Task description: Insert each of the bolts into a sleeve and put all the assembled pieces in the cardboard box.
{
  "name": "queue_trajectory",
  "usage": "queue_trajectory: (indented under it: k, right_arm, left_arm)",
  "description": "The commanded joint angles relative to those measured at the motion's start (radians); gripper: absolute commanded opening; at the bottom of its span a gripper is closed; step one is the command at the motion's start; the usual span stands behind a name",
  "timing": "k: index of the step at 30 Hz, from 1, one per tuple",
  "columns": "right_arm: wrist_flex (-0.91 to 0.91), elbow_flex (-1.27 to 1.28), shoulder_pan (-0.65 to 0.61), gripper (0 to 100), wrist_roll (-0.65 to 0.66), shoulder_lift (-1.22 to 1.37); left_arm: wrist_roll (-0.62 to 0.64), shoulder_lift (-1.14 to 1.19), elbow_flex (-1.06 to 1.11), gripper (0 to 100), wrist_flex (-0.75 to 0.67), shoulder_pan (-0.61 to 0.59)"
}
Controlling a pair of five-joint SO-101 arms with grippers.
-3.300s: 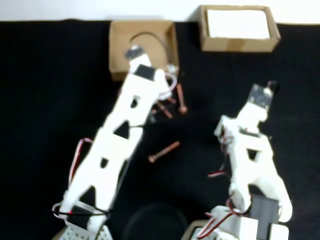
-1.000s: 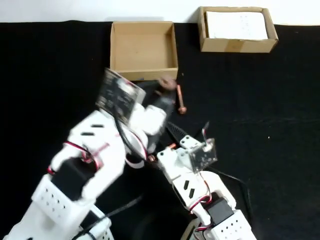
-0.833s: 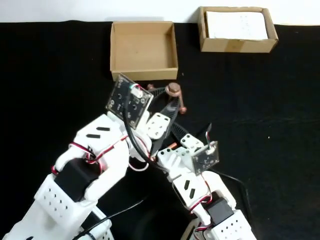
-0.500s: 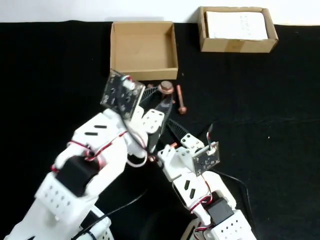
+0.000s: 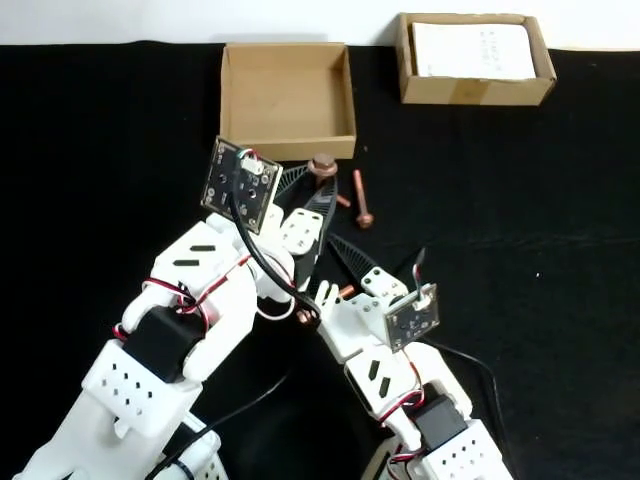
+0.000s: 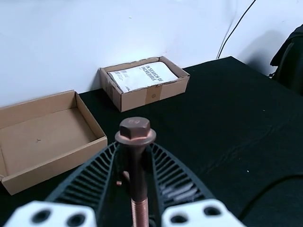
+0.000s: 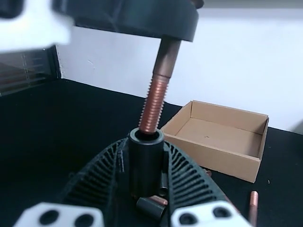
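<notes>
- Left claw (image 6: 135, 149) clamped on a copper bolt (image 6: 136, 177), gripping the shank just under the head. The bolt stands upright with its thread pointing down.
- The bolt has a hex head with a round flange, a smooth upper shank and a threaded lower part, all in a reddish copper colour.
- Right claw (image 7: 147, 147) clamped around a black sleeve (image 7: 146, 165), a short upright tube with its open end up.
- The bolt's threaded tip sits in the sleeve's mouth. Most of the thread is above the rim, and the bolt leans a little off the sleeve's axis.
- In the high view both claws meet over the middle of the black tabletop (image 5: 520, 250), just in front of the cardboard box (image 5: 290, 148).
- The cardboard box is open-topped, brown and shallow, with no assembled pieces inside.
- A loose bolt (image 5: 360, 197) lies flat on the tabletop near the box's front corner, beside the left claw.
- A spare sleeve (image 7: 151, 206) lies on its side on the tabletop below the right claw.
- A second box (image 5: 475, 90) holding a white sheet sits at the far edge, apart from the cardboard box.
</notes>
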Motion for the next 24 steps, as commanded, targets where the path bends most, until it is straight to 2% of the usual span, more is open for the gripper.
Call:
queue_trajectory:
  k: [1,10,15,21,24]
  right_arm:
    - [-0.022,0.12,-0.004,0.6,0.002,-0.016]
    - [-0.022,0.12,-0.004,0.6,0.002,-0.016]
    - [-0.022,0.12,-0.002,0.6,0.002,-0.016]
    - [-0.022,0.12,-0.002,0.6,0.002,-0.016]
    - [-0.022,0.12,-0.002,0.6,0.002,-0.016]
  left_arm:
    - [0.005,-0.013,0.01,1,-0.014,-0.012]
    - [0.002,-0.013,0.056,1,0.017,-0.005]
    - [0.0,-0.019,0.048,1,0.18,-0.004]
    - [-0.002,-0.021,0.016,1,0.288,-0.004]
    - [-0.002,-0.013,-0.025,6,0.348,-0.007]
